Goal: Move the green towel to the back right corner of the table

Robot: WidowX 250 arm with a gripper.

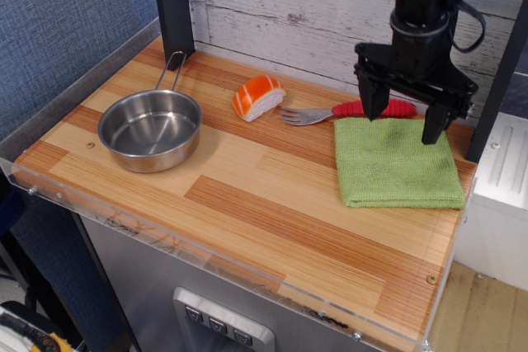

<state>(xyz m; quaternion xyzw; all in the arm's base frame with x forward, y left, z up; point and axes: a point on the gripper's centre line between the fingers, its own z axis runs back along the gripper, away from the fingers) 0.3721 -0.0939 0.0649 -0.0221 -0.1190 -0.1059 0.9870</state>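
The square, flat-folded lime-green towel (398, 162) lies flat on the rectangular tabletop of striped light and reddish-brown wood planks (247, 179), at about three o'clock from the table's middle, close to the right edge and toward the back. Its right border runs just beside the table's right rim, and its back border sits near the whitewashed plank wall (289, 6).

The black robot gripper (403, 124) hangs above the towel's back edge, at roughly twelve o'clock from the cloth's centre. Its two dark fingers (373, 96) are spread wide apart with nothing between them, and the tips appear lifted clear of the cloth.

A metal fork with a red handle (346, 111) lies along the towel's back border, at about eleven o'clock from the towel; its tines point left, toward nine o'clock, and the red handle passes behind the gripper's fingers. Just left of the tines sits an orange-and-white salmon sushi piece (257, 97), near the table's twelve o'clock.

A round stainless-steel pan with a wire loop handle (150, 128) stands at about nine o'clock on the table, well apart from the towel, its handle pointing toward the back. A dark upright post (172, 2) rises at the back left corner.
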